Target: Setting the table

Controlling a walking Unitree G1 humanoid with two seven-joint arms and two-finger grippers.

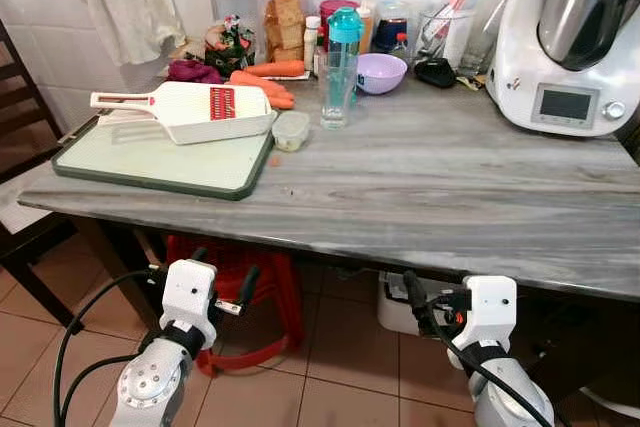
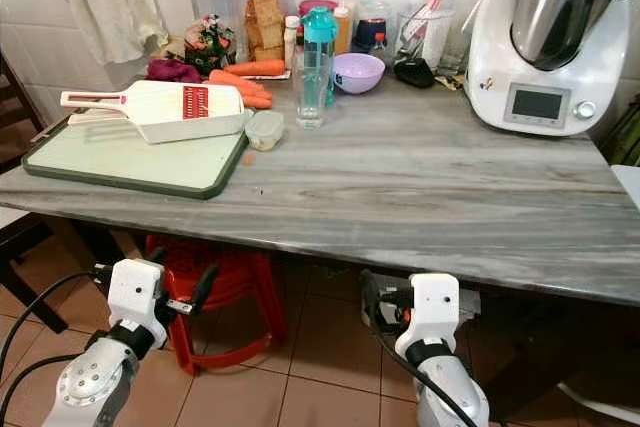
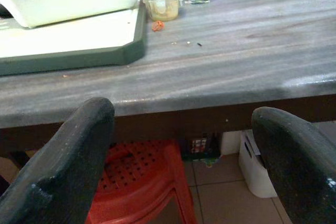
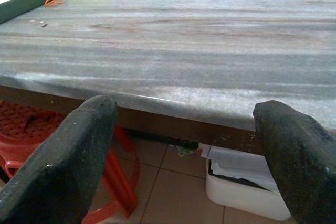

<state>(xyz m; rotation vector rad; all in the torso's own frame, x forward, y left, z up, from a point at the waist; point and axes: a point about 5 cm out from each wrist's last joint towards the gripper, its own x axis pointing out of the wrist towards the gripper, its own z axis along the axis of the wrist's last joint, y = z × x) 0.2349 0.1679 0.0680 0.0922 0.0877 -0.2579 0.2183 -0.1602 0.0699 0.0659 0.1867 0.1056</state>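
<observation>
The grey table carries everything. At its far left lies a green-rimmed board with a white slicer resting on it. Just beside the board's right edge sits a small lidded tub, and just past that stands a glass holding water, with a teal bottle right behind it. Carrots lie behind the slicer, a lilac bowl sits near the bottle, and a white cooker stands at the table's far right corner.

Both arms hang below the table's near edge. The left pincer is spread, holding nothing, above a red stool. The right pincer is likewise spread and holds nothing, near a white bin on the floor.
</observation>
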